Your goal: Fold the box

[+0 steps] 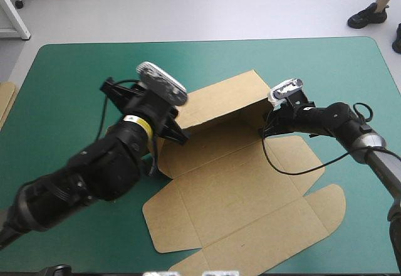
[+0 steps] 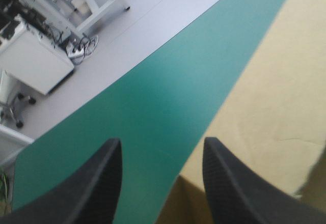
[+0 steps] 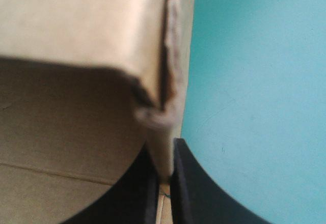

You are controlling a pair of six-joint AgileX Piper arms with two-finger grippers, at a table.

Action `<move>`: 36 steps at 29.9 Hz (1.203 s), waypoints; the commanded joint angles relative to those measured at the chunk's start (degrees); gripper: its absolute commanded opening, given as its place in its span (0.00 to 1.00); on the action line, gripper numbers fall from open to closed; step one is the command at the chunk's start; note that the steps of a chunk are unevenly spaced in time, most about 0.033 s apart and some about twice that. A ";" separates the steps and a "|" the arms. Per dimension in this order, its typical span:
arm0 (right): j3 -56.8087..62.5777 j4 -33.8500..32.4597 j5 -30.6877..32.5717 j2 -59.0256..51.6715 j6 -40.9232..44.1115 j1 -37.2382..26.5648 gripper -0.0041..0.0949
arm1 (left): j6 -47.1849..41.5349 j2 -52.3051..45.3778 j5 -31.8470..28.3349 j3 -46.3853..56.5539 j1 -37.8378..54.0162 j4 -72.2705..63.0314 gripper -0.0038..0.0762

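- The box (image 1: 232, 194) lies in the middle of the teal-green cover (image 1: 69, 69). Most of it is a flat, cut sheet of brown board.
- Its near flaps (image 1: 188, 226) rest flat on the cover, on the side of the box closest to the robot.
- The left gripper (image 2: 163, 183) is at the left end of the box, high above the table.
- Its black fingers (image 2: 99, 188) stand well apart and nothing sits between them. Bare cover shows in the gap, and brown board lies ahead of one finger and beside it.
- The right gripper (image 3: 164, 183) is at the right end of the same wall, reaching in from the box's right side.
- Its jaws are all but closed, pinching a thin upright edge of the board (image 3: 162, 147). The base of the box is on one side of the fingers and the cover on the other.
- The raised wall stands along the far side of the box, tilted up off the base, between the two grippers.
- Well apart from the box, at the table's left edge, a strip of spare board (image 1: 5, 100) shows.
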 commanded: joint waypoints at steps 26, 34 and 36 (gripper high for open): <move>-4.92 -10.20 3.55 -4.62 19.16 0.09 0.02 | 35.23 -5.35 -15.16 7.13 70.68 -65.79 0.48; -13.45 -31.29 16.74 -6.85 41.19 0.09 0.02 | 35.23 -5.35 -17.87 7.13 70.68 -67.66 0.48; -16.16 -34.68 21.13 -6.85 45.55 0.09 0.03 | 35.23 -5.35 -18.27 7.13 70.68 -67.81 0.48</move>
